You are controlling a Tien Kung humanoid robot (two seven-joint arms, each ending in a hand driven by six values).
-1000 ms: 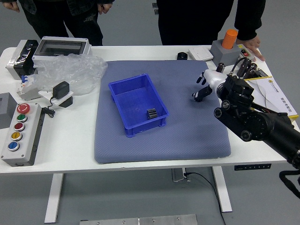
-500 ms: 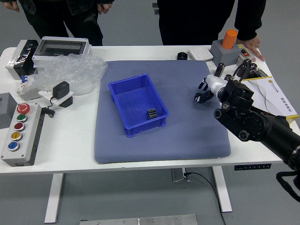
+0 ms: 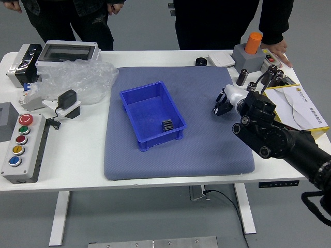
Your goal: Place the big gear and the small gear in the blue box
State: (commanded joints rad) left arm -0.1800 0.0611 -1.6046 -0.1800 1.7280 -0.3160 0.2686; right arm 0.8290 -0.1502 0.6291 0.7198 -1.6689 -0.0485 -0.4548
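My right hand [image 3: 238, 96] reaches in from the right and is low over the right part of the blue-grey mat, to the right of the blue box [image 3: 135, 119]. A dark patch shows at its left end, and I cannot tell whether that is a gear or part of the hand. In the box, near its right front corner, lies a small dark ribbed piece [image 3: 167, 125], which looks like the small gear. The big gear cannot be made out for certain. The left arm is out of view.
A black round piece [image 3: 200, 62] stands at the mat's back edge. Left are a button panel [image 3: 25, 150] and plastic wrap [image 3: 77, 77]. An orange cylinder [image 3: 253, 43] tops a grey block at back right. Two people stand behind; one person's hand [image 3: 276, 49] rests near that block.
The right hand has shifted slightly toward the table's near side, and its forearm has dropped a little lower in the picture. The box and the ribbed piece have not moved.
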